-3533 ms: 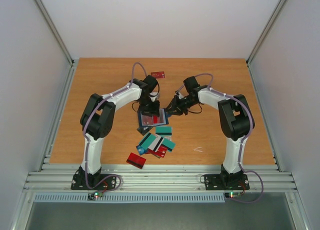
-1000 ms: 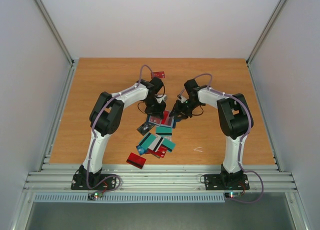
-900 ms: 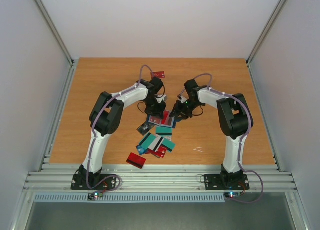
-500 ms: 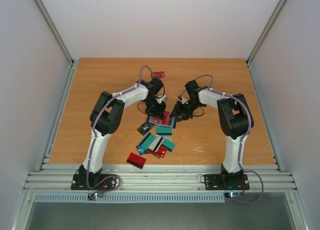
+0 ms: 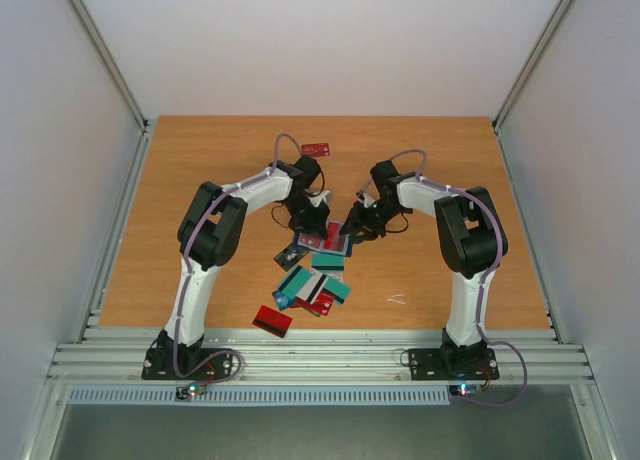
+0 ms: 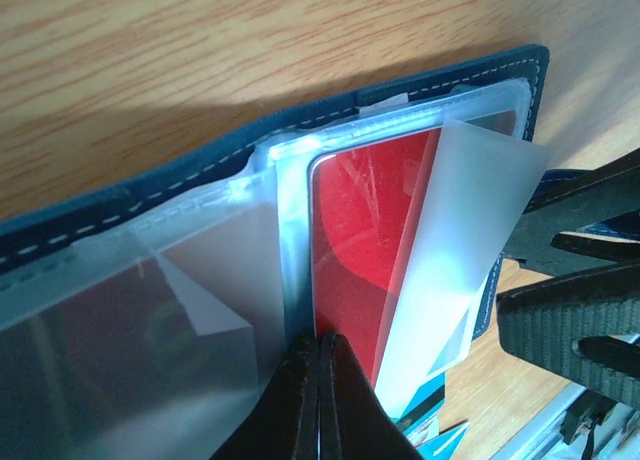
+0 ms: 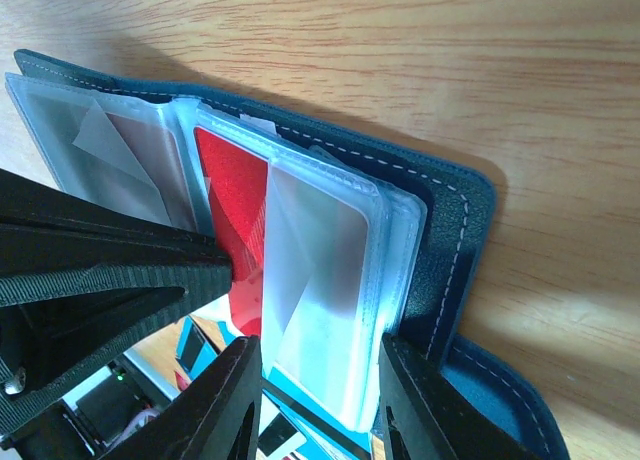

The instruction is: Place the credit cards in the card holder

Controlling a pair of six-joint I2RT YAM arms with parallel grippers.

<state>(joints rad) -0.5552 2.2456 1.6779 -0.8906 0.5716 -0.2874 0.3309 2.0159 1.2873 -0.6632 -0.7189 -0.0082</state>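
From above, the card holder (image 5: 325,242) lies open on the table (image 5: 200,180) between my left fingers (image 5: 312,223) and right fingers (image 5: 352,230), with loose cards (image 5: 315,285) just nearer.

Left wrist: my fingers (image 6: 290,400) pinch together on the red card (image 6: 365,250), which sits half in its sleeve.

Right wrist: my fingers (image 7: 225,410) stand apart astride the clear sleeves (image 7: 320,280). I cannot tell whether they squeeze them.

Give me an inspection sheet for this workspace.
Surface: wooden table, flat.
Job's things: card holder lies open; red card between its clear sleeves; loose cards heaped nearer the bases.
Clutter: small pale scrap, right side.
Grippers: left gripper jaws shut on the red card; right gripper jaws part open astride the card holder's sleeves.
Cables: purple cables along both arms, off the cards.
Surroundings: white walls, metal rail at the near edge.
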